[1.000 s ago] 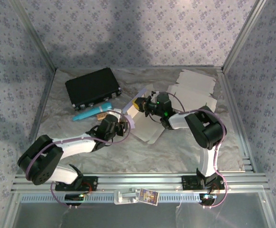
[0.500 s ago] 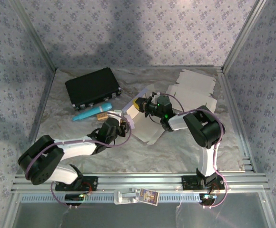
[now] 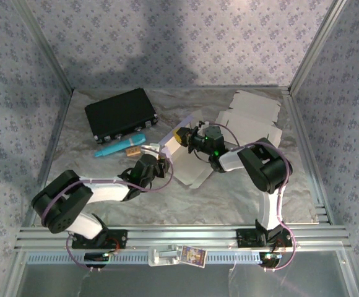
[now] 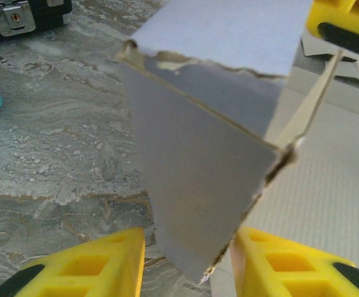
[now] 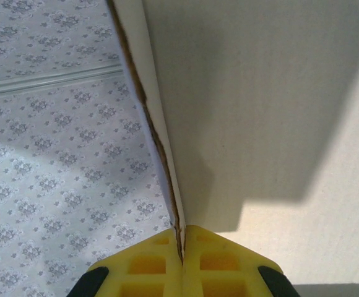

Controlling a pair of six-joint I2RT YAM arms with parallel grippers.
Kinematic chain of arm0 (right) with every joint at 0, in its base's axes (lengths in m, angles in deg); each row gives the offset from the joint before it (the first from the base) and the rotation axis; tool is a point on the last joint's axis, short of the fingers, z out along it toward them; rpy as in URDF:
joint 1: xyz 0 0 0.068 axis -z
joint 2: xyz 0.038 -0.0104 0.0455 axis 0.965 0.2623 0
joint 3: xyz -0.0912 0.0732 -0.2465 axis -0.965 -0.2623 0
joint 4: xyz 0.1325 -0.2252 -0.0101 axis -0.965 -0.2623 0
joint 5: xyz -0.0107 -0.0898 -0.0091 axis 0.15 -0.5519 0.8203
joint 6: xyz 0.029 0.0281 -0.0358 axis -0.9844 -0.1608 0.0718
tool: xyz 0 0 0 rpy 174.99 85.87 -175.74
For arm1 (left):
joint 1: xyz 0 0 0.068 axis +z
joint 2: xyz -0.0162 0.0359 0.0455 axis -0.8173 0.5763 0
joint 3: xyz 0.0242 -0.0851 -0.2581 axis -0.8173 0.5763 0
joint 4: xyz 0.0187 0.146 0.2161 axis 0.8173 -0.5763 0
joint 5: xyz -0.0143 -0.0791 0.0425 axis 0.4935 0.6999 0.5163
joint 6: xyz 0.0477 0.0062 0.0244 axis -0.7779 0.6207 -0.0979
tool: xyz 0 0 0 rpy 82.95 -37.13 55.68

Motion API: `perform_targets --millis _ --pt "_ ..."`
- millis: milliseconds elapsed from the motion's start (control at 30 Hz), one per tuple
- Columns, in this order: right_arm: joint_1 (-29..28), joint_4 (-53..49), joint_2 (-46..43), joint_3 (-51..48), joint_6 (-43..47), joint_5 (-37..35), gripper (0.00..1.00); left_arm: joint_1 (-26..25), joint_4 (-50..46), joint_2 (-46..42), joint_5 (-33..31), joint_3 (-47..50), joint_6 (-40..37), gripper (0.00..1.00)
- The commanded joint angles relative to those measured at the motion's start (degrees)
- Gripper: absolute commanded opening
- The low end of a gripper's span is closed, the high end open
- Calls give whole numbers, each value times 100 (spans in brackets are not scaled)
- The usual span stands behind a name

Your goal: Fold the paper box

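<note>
The grey marbled table (image 3: 229, 198) carries the paper box (image 3: 190, 166) at its middle. The box is a pale, half-folded cardboard blank with one flap raised and a ragged brown edge. The right tool (image 5: 181, 244) is pressed together, pinching the edge of one box wall. The left tool (image 4: 189, 253) stands partly spread, with the raised flap's corner hanging between its fingers (image 4: 105, 260), not clamped.

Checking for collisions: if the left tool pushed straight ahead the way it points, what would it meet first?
The paper box's raised flap. Its lower corner hangs between the left tool's open fingers, directly ahead. How near the card is in depth is unclear.
</note>
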Motion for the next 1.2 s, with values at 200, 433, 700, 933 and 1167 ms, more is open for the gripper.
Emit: perform_targets --millis 200,433,700,933,1167 --pt "-44 453 307 -382 63 71 0 -39 29 208 -390 -349 33 38" --pt "-88 547 374 -438 2 -25 0 -96 -292 313 -592 -597 167 31" --pt "-127 571 318 -483 -94 -230 0 -358 -1122 440 -1312 -1049 500 16" --pt "-205 378 133 -457 -105 -397 0 -506 -1801 613 -1888 -1437 1013 0" --pt "-277 -16 -179 -470 -99 -646 0 -612 -3421 843 -2482 -2210 2024 0"
